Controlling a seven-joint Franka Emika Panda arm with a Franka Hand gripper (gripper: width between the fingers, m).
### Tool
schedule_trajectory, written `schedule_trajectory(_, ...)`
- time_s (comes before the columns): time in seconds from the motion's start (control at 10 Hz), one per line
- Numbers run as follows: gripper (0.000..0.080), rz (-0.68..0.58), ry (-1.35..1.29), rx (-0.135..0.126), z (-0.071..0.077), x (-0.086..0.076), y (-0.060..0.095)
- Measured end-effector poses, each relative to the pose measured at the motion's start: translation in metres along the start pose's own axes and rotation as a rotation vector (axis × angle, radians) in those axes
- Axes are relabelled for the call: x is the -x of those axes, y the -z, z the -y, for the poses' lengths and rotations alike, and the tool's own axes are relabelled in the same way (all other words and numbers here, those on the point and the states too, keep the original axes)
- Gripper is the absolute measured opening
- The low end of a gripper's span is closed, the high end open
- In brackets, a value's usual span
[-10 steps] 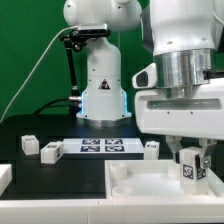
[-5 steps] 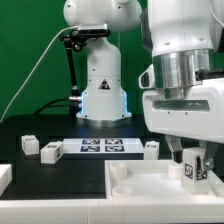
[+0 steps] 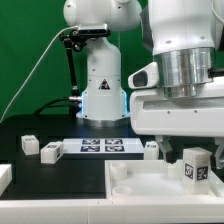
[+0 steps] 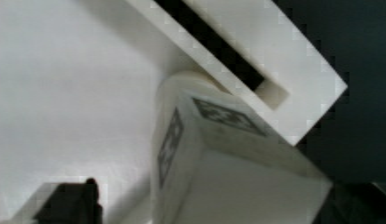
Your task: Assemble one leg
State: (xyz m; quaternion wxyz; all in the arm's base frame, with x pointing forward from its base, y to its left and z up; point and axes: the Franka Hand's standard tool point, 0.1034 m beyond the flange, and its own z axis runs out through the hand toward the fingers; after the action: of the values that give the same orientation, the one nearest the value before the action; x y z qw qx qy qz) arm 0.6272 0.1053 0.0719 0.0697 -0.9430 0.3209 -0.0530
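My gripper [image 3: 195,172] is open around the leg [image 3: 196,165], a small white block with a black-and-white tag. The leg stands on the right front corner of the large white panel [image 3: 140,188]. In the wrist view the leg [image 4: 222,135] fills the middle, tag facing the camera. It stands on the panel's flat face [image 4: 65,90], beside a raised rim with a dark slot [image 4: 216,45]. One dark fingertip [image 4: 65,205] shows on each side of the leg.
Three more loose legs [image 3: 28,143], [image 3: 50,150], [image 3: 152,148] lie on the black table around the marker board [image 3: 103,147]. The arm's base [image 3: 103,85] stands behind them. A white block edge [image 3: 4,176] sits at the exterior view's left.
The gripper has opened and let go of the leg, and the leg's tag now faces the camera more squarely.
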Motion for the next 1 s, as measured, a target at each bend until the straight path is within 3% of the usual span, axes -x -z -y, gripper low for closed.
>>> schedule_trajectory(0.3, 0.0648, 0.004, 0.273, -0.002, 0.0059, 0.0058, -0.0003)
schedule_trajectory(0.8, 0.0648, -0.008, 0.826, 0.058, 0.005, 0.0083, -0.0026)
schedule_trajectory(1.0, 0.0648, -0.008, 0.897, 0.065, 0.0036, 0.0069, -0.0026)
